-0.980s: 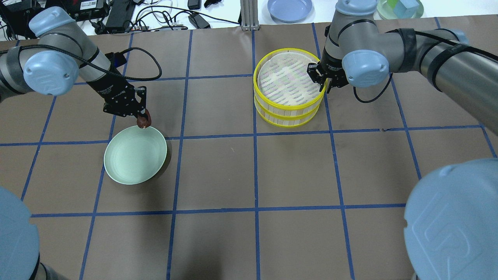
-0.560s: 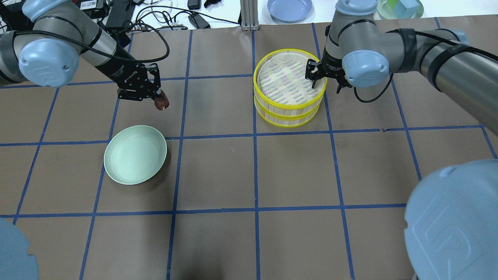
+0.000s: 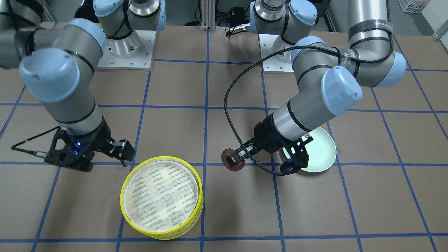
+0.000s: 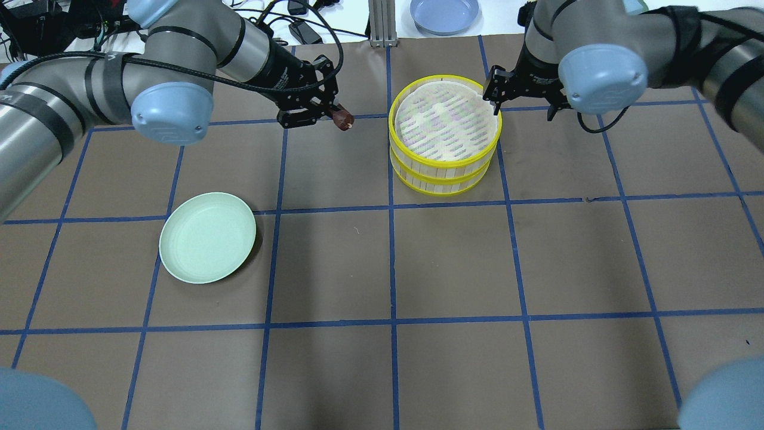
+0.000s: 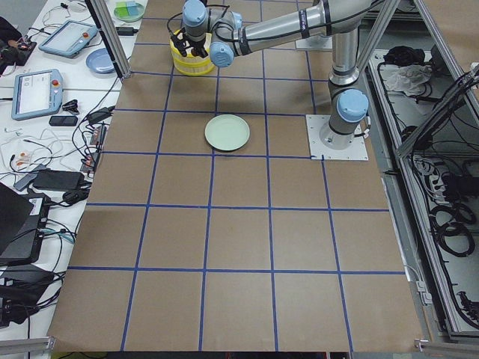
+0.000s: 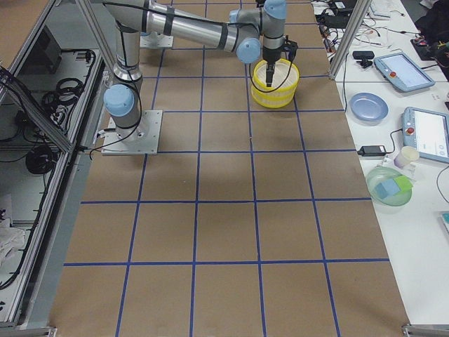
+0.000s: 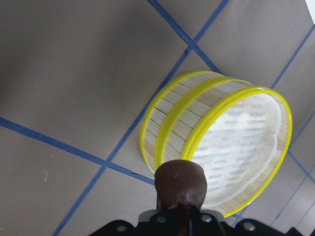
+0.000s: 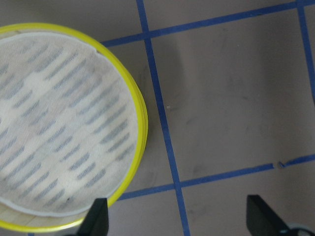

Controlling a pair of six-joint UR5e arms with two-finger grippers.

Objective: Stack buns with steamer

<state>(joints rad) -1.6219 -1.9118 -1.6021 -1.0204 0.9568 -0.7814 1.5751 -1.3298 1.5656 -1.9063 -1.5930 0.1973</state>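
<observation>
Brown gridded table (image 4: 334, 263) bears the two-tier steamer (image 4: 444, 128) at its far middle. Left gripper (image 4: 340, 118) clamps the dark bun (image 4: 344, 123) aloft, just left of it. Right gripper (image 8: 178, 221) hangs wide apart, empty, beside its right rim.

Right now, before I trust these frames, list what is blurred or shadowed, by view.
Overhead exterior: the right arm smears with motion blur, while the steamer and the pale-green plate are crisp, the plate throwing a soft shadow to its right. Left wrist-mounted: the brown bun, near the lens, looks soft. Right wrist-mounted: the right gripper shows dark, soft fingertips at the bottom edge.
</observation>
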